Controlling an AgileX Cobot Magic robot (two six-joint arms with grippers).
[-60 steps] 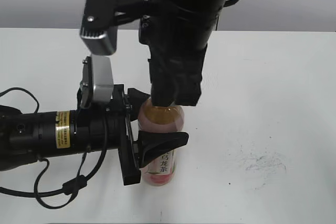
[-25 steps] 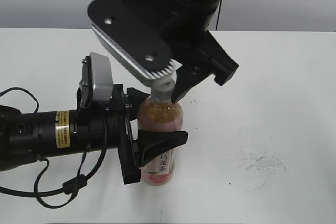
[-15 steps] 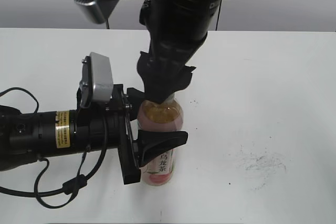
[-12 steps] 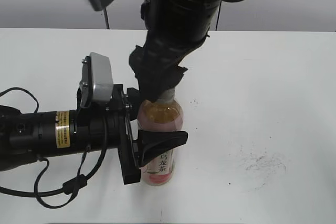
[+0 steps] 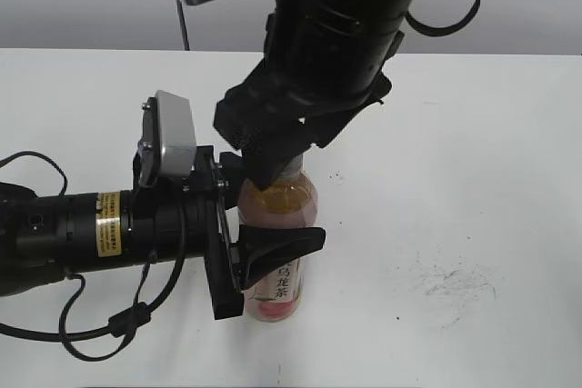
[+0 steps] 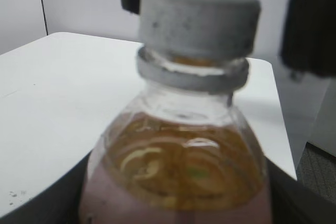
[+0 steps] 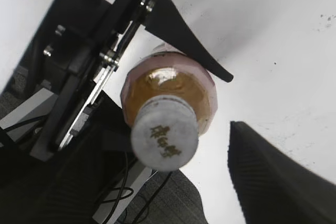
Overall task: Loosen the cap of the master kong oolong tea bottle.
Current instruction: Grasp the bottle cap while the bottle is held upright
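A plain white worktop (image 5: 473,134) under a grey wall carries the master kong oolong tea bottle (image 5: 278,252), standing upright just below centre in the exterior view. The left end effector (image 5: 273,243) reaches in from nine o'clock and is clamped around the bottle's body, bracing it. The right end effector (image 5: 286,156) hangs at twelve o'clock over the cap (image 7: 164,132); the right wrist view shows its fingers (image 7: 278,182) spread apart, with the cap bare between them and nothing held. This looks like a regrasp between twists: the next move probably calls for centring on the cap, closing on its ribbed sides and turning it while the left keeps the bottle from spinning. Against half a second ago, the right arm has rotated further about the cap, while the bottle and left end effector stay put.
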